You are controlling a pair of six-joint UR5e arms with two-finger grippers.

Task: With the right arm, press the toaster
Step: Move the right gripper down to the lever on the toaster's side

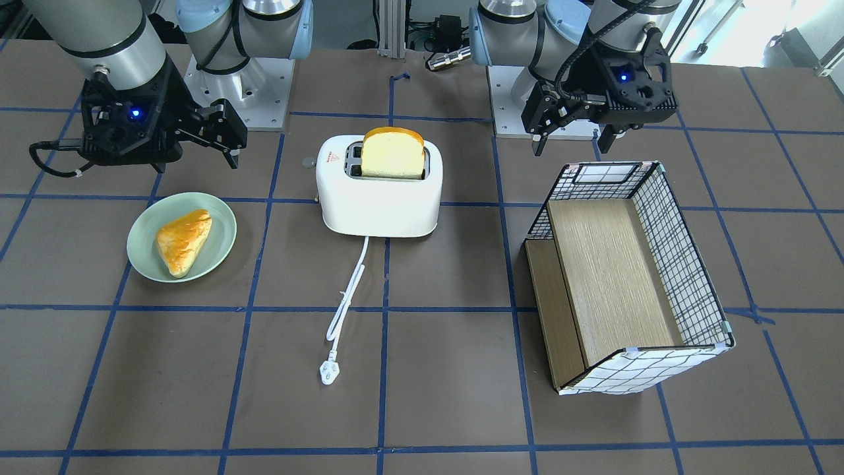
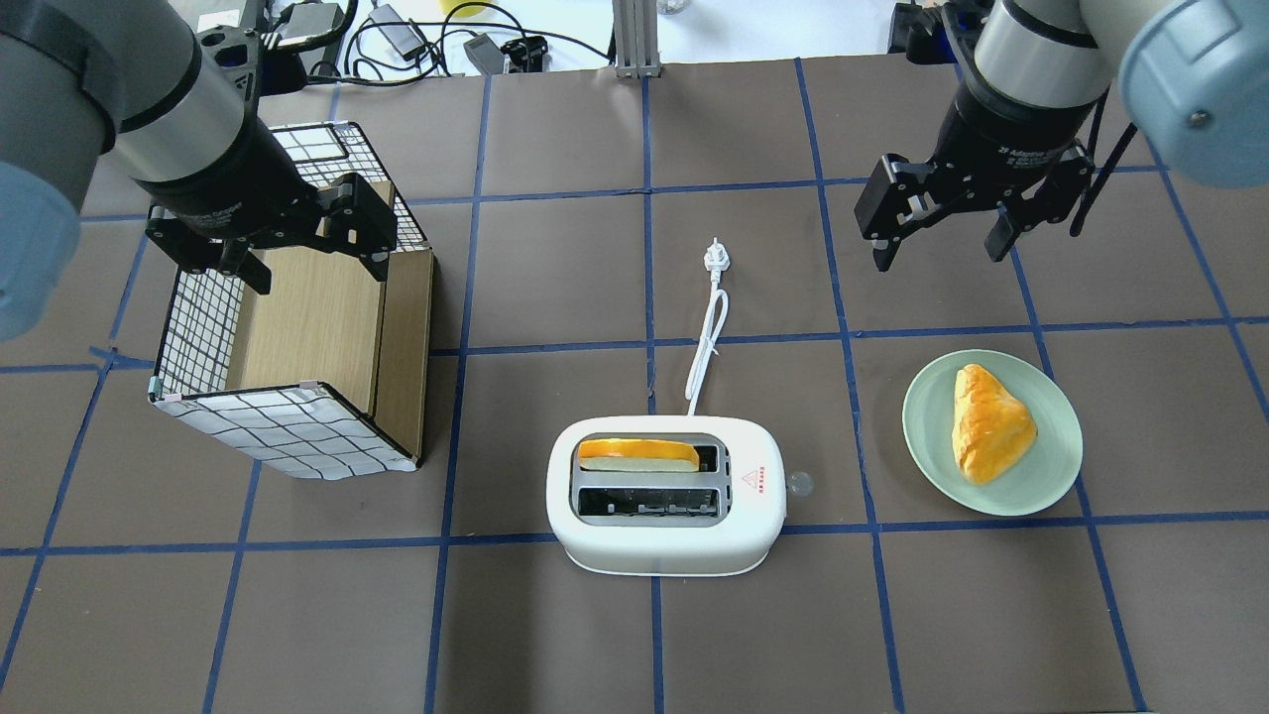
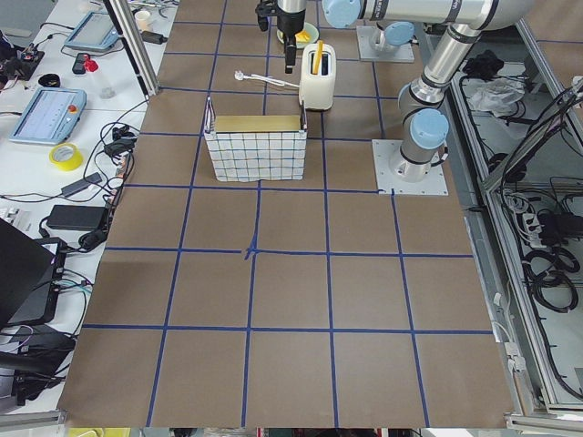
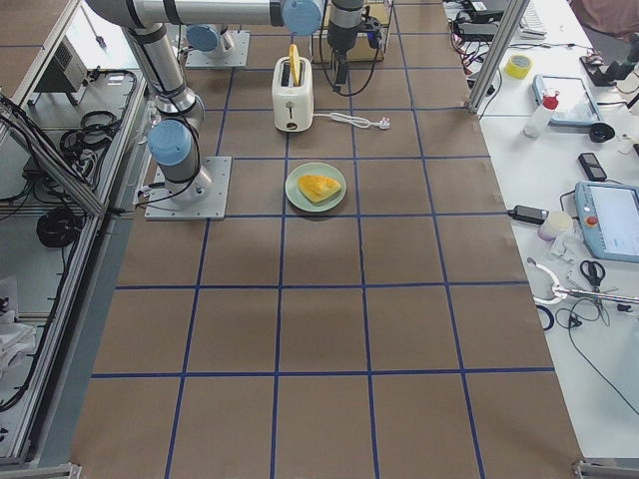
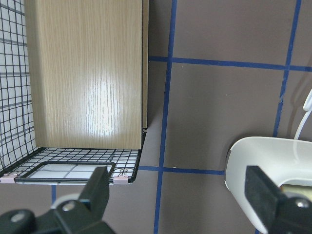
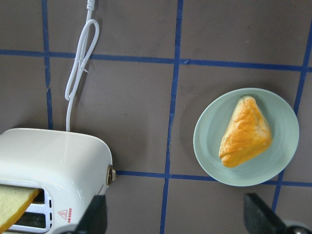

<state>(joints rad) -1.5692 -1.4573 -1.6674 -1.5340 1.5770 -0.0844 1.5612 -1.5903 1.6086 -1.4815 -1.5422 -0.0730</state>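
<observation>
toaster [image 2: 664, 540] sits mid desk [image 2: 555, 635], bread slice [image 2: 634, 453] up in one slot. right fingers [image 2: 878, 238] spread wide, empty, hovering well apart from it. my worry: they miss the small side lever [image 2: 799, 484] and shove the toaster, or clip the pastry plate [image 2: 927, 446].

You see the brown worktop [image 2: 555, 278] steeply from two opposite sides, distantly from both ends, closely from both wrists; every view shares the white rounded plastic toaster [image 1: 379, 198].

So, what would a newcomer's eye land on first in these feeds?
The white toaster at the table's centre, with a yellow bread slice sticking up out of one slot. On the robot's right, a golden pastry lies on a green plate; on its left is a checked wire basket.
</observation>
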